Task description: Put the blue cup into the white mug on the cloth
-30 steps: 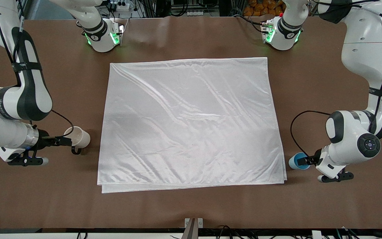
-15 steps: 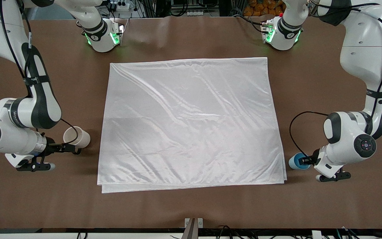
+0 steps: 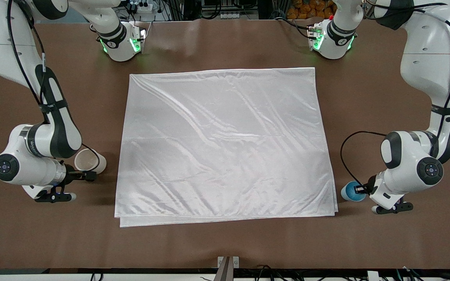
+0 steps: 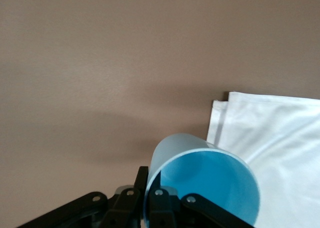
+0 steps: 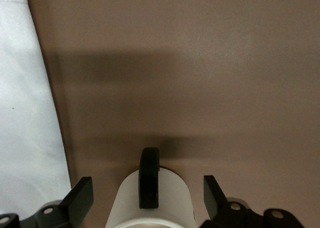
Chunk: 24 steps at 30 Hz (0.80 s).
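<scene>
The white mug (image 3: pixel 90 162) sits on the bare table beside the cloth (image 3: pixel 225 144), toward the right arm's end, tipped with its beige inside showing. My right gripper (image 3: pixel 86 176) is open, its fingers on either side of the mug (image 5: pixel 150 208) with gaps; the black handle (image 5: pixel 149 178) faces the camera. The blue cup (image 3: pixel 352 191) is just off the cloth's corner at the left arm's end. My left gripper (image 3: pixel 360 189) is shut on its rim, with one finger inside the cup (image 4: pixel 215 188) and one outside. I cannot tell if the cup is lifted.
The brown table (image 3: pixel 225 242) surrounds the cloth on all sides. The arm bases with green lights (image 3: pixel 121 43) (image 3: pixel 332 39) stand along the table edge farthest from the front camera. A small metal bracket (image 3: pixel 228 262) sits at the edge nearest it.
The right arm's wrist has swung closer to the mug and turned, and the mug's opening shows more. The left arm has hardly moved and still holds the blue cup.
</scene>
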{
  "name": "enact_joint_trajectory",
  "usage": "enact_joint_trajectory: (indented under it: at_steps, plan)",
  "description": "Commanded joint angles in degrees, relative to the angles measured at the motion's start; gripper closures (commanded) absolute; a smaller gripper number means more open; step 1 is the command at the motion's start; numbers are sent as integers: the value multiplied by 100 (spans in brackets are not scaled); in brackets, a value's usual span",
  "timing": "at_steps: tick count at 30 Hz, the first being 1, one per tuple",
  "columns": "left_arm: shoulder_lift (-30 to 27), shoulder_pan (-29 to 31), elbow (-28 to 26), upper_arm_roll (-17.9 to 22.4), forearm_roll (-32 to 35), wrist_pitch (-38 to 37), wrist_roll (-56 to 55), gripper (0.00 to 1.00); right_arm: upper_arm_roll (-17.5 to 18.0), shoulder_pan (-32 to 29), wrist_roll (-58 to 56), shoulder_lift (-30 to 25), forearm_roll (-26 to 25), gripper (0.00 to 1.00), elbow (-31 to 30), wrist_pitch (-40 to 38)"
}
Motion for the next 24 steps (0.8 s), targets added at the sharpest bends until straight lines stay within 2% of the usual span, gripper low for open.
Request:
enact_joint_trajectory:
  at_steps: [1,14,24]
  plan:
    - [-674,6,-136,-35,66,-510,-7,100,69,-112,-32,-84,-37,100,-35,-63]
    - [-1465,41,-119,-167,58,-1222,-7,100,139,46,284,-304,-2,100,334,-757]
    - [-1975,41,-101,-264,58,-1565,-69,100,201,529,1479,-304,112,100,562,-934]
